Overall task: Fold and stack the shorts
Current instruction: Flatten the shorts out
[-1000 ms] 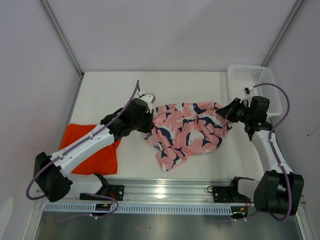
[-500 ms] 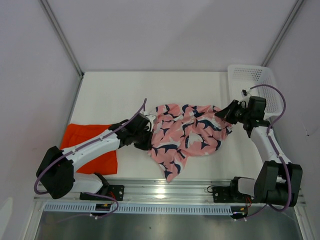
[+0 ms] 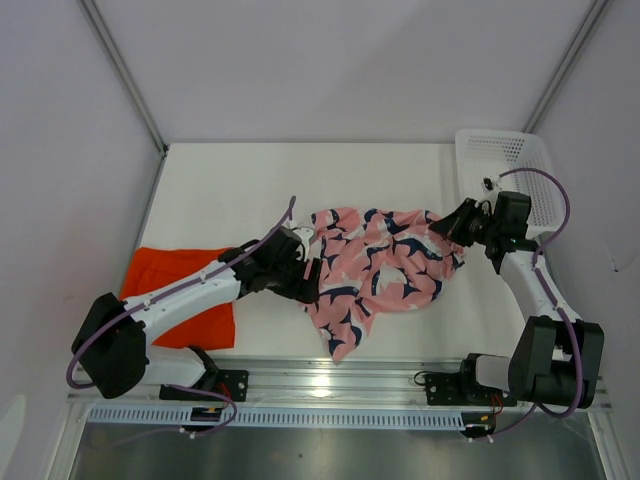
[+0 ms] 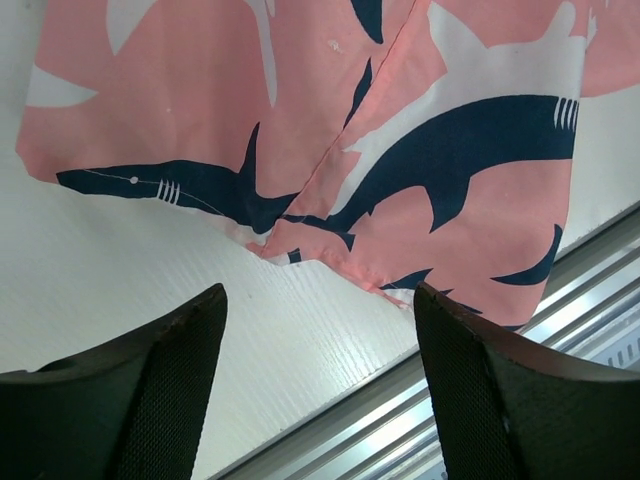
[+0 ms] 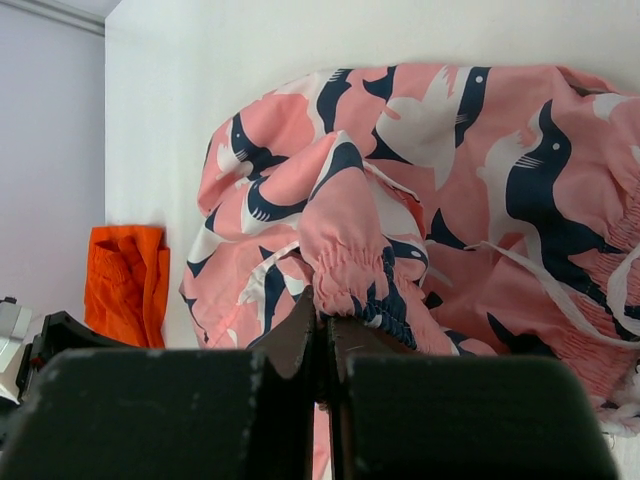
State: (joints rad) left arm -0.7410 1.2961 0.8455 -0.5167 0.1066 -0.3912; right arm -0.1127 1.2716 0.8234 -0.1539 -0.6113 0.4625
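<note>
The orange shorts [image 3: 195, 325] are lying flat at the left edge of the table [image 3: 230, 190], partly under the left arm. The left gripper [image 3: 312, 279] is hovering with its fingers spread wide and nothing between them (only tabletop and hem are showing there in the wrist view), right at the near-left edge of the pink shark-print shorts [image 3: 385, 265], which are lying rumpled mid-table. The right gripper [image 3: 448, 227] is pinching a gathered fold at their right side, clamped tight. The white basket [image 3: 505, 160] is sitting in the far right corner.

You see the pink shorts [image 3: 375, 265], printed with navy-and-white sharks, lying crumpled mid-table. The plain orange shorts [image 3: 165, 262] lie well apart at the left edge.
</note>
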